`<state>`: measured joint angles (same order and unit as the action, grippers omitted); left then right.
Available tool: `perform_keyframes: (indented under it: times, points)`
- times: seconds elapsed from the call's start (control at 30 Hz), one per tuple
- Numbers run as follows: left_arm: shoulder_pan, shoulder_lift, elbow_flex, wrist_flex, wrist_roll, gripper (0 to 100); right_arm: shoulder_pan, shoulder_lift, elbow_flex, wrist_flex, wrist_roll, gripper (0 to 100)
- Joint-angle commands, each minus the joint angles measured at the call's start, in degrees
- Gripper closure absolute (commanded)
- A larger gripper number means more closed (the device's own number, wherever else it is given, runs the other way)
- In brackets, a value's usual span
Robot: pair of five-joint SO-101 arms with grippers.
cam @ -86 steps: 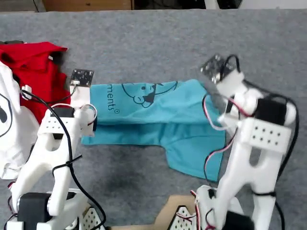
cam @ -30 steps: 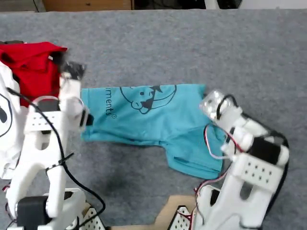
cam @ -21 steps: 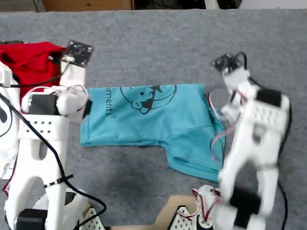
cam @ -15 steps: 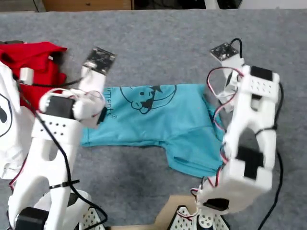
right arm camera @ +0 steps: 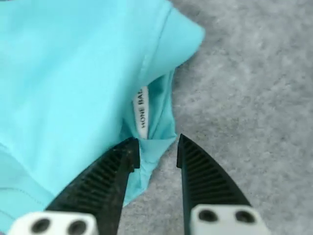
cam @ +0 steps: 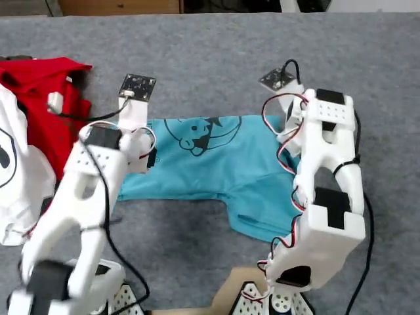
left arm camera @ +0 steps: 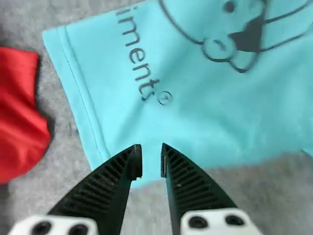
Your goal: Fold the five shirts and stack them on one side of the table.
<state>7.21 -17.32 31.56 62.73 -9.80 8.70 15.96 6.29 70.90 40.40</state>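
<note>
Counter [cam: 216,59]: grey felt-like top; both arms stand at its near edge
Teal shirt [cam: 216,157]: lies mid-counter, long axis left to right; partly folded; bear drawing [cam: 200,130] faces up near the far edge; one flap juts out toward the near right
Left pincer [left arm camera: 151,159]: released, jaws a narrow gap apart with nothing between them; sits over the near left corner of the teal shirt, just inside the stitched hem; contact with the cloth cannot be told
Right pincer [right arm camera: 157,147]: released, jaws wider apart; sits at the shirt's right end by the neck opening; one tip over cloth, the other over bare counter; collar edge lies in the gap, not pinched
Neck label [right arm camera: 141,112]: white strip inside the collar, just beyond the right pincer
Red shirt [cam: 46,85]: crumpled at far left, apart from the teal shirt
White shirt [cam: 16,177]: heaped at the left edge, touching the red shirt
</note>
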Motion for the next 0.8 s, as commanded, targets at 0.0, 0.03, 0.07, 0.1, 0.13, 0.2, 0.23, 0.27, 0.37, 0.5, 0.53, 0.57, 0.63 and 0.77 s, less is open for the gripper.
perform_keyframes:
  times: [0.0,0.03,0.07,0.1,0.13,0.2,0.23,0.27,0.37,0.5,0.53,0.57,0.63,0.77]
  points:
    - [-2.02,7.96,-1.05,-7.21,0.53,92,-0.75,-3.12,1.63,-3.69,0.88,85.7]
    - [-2.11,10.24,-1.93,-8.53,0.53,93,-0.75,-2.77,2.33,-5.1,0.97,85.7]
    - [-2.11,12.18,-2.9,-9.32,0.53,93,-0.75,-2.42,2.95,-6.15,0.97,85.7]
    - [-1.85,13.93,-4.22,-9.49,0.53,93,-0.75,-1.98,3.21,-6.59,0.97,85.7]
    - [-1.67,15.43,-5.89,-9.32,0.53,93,-0.75,-1.63,3.21,-6.68,1.05,85.7]
    - [-1.58,17.63,-8.88,-9.23,0.53,93,-0.84,-1.54,3.38,-6.68,2.2,85.7]
    - [-1.58,18.33,-10.02,-9.23,0.53,93,-0.84,-1.63,3.47,-6.68,2.64,85.7]
    - [-1.58,19.03,-10.99,-9.23,0.53,93,-0.84,-1.54,3.38,-6.77,2.81,85.7]
    - [-1.58,20.53,-12.4,-9.23,0.18,93,-1.54,-1.01,3.47,-8.0,2.99,85.7]
    - [-1.58,22.37,-12.66,-9.41,0.18,93,-2.68,3.12,3.47,-9.76,5.63,86.0]
    - [-1.58,22.81,-12.66,-9.41,0.18,93,-2.68,4.53,3.12,-9.85,6.24,86.2]
    - [-1.58,23.16,-12.66,-9.41,0.18,93,-2.68,5.93,2.15,-9.58,6.68,86.5]
    - [-1.58,23.69,-12.66,-9.49,0.18,93,-2.24,7.96,-0.66,-7.91,6.59,91.3]
    - [-1.58,24.31,-12.66,-9.49,0.18,93,-0.57,10.59,-6.02,-4.92,6.51,98.7]
